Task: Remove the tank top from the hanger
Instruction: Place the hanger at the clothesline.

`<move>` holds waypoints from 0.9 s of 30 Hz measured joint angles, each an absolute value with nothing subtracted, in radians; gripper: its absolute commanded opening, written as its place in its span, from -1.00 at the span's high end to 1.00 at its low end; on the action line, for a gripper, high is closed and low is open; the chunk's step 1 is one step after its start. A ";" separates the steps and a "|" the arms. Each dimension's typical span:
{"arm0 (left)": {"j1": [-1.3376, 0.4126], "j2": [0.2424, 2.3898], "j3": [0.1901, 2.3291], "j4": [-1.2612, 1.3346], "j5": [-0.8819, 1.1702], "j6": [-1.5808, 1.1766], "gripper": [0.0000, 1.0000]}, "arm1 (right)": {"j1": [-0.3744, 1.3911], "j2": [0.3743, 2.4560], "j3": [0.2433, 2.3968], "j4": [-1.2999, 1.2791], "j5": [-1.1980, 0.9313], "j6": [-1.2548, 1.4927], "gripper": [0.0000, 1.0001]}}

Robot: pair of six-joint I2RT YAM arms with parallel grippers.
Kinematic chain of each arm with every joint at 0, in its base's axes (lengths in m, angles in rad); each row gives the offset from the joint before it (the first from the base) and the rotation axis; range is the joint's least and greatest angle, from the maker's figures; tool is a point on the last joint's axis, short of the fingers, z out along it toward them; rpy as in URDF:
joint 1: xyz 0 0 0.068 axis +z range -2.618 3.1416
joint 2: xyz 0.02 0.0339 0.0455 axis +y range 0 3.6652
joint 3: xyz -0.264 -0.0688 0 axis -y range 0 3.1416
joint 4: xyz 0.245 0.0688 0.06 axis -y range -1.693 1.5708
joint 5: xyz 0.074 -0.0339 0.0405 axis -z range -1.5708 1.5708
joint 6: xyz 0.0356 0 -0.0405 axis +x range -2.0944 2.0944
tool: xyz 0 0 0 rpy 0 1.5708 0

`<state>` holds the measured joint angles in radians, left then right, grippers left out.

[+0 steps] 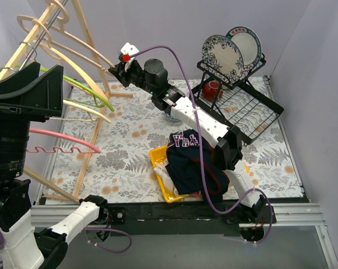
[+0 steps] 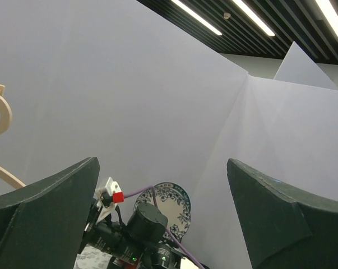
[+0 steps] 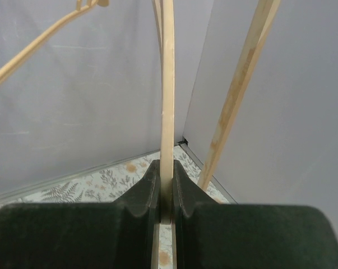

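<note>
**Tank top heaped on the basket; right hand pinches a hanger**

From above, a fern-and-flower patterned tabletop (image 1: 129, 134) fills the corner between pale lilac walls. A black wire dish rack (image 1: 253, 115) stands at the far right with a blue-patterned plate and a dark-rimmed white one upright in it and a red cup (image 1: 212, 88) at its left end. The navy tank top (image 1: 185, 162) lies crumpled to the near left of the dish rack, draped over a yellow basket (image 1: 156, 159). Far to the left of the dish rack, a wooden clothes rack (image 1: 82, 25) carries several hangers. The right hand (image 1: 117, 70) is pressed onto the tip of a pale wooden hanger (image 1: 101, 61). The left hand (image 1: 37, 92) is raised close to the camera, well left of the dish rack.

The left wrist view shows the left hand (image 2: 162, 162) spread wide and holding nothing. Plain walls meet in a corner and a dark slatted ceiling has strip lights.

In the right wrist view, the right hand (image 3: 166, 168) pinches the thin hanger strip (image 3: 167, 112). A slanted rack post (image 3: 241, 89) stands just beside it, with the wall corner behind.
</note>
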<state>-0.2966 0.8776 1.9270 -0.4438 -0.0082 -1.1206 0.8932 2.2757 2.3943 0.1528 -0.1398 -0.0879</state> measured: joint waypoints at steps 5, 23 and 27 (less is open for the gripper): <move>-0.297 0.889 1.963 -0.451 -0.024 -1.101 -0.96 | 0.896 2.199 2.364 0.064 -0.141 -0.186 0.97; -0.297 0.888 1.952 -0.448 -0.031 -1.103 -0.96 | 0.887 2.116 2.409 -0.159 -0.169 -0.254 0.97; -0.297 0.888 1.950 -0.448 -0.031 -1.105 -0.96 | 0.870 2.122 2.409 -0.144 -0.185 -0.219 0.97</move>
<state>-0.2966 0.8875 1.9503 -0.4480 -0.0307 -1.1049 0.8696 2.1220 2.4088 -0.1436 -0.1848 -0.2192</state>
